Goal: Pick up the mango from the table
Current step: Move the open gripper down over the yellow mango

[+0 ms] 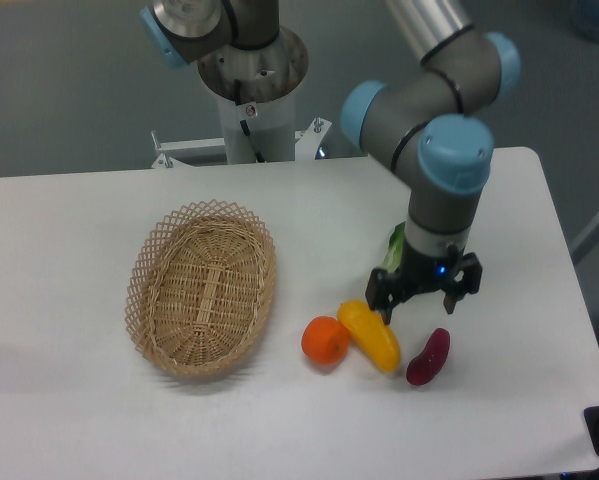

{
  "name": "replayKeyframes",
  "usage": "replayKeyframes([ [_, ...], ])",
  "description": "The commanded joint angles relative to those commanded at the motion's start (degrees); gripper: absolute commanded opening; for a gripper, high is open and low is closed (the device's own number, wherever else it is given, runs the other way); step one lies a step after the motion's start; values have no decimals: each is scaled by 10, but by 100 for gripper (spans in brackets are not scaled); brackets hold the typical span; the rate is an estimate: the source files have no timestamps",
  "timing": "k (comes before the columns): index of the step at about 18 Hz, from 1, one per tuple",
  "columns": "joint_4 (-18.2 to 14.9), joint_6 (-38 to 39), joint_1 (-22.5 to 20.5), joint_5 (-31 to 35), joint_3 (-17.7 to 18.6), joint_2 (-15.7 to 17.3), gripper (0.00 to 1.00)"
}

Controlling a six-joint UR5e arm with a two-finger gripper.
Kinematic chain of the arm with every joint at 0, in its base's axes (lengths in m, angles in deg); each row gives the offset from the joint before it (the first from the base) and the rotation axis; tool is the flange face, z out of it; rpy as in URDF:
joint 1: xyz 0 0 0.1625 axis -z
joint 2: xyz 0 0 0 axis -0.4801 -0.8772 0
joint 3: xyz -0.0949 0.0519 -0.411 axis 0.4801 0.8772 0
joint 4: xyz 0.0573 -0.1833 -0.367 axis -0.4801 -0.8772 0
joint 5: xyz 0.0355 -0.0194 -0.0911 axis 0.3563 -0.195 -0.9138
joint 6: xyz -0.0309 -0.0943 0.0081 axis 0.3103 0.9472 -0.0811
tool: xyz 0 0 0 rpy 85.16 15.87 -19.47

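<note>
Fruit is lying nearest the camera on the large flat white table [69,420]: the smooth, elongated yellow-to-orange mango [370,335] is resting at a slant near the front edge, its left end touching or just beside the round orange fruit [325,340], and the dark purple oblong vegetable [428,356] is lying just to its right, apart from it. Above the mango's upper right side, the black two-finger gripper [423,300] is hanging with its fingers spread wide and pointing down, one dark fingertip [386,312] showing right at the mango's upper edge and the other reaching toward the purple vegetable's top; nothing is sitting between the fingers, and whether the near fingertip is touching the mango cannot be told. A small blue light is glowing on the gripper's body. To the left, well apart from the fruit, an oval woven wicker basket [201,287] is sitting on the table. Behind the gripper, a sliver of a green leafy vegetable [395,246] is peeking out from beside the grey arm with pale blue joint caps [441,165], which is arching up and back toward the grey cylindrical base column [251,85] standing beyond the table's far edge.
</note>
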Motion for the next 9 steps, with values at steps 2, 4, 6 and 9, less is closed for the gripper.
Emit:
replayKeyframes([
  [2, 10, 38, 4, 28, 0, -15, 100],
  [4, 42, 73, 18, 59, 2, -34, 100],
  [6, 55, 91, 24, 78, 2, -42, 100],
  [9, 56, 106, 32, 79, 8, -41, 100],
])
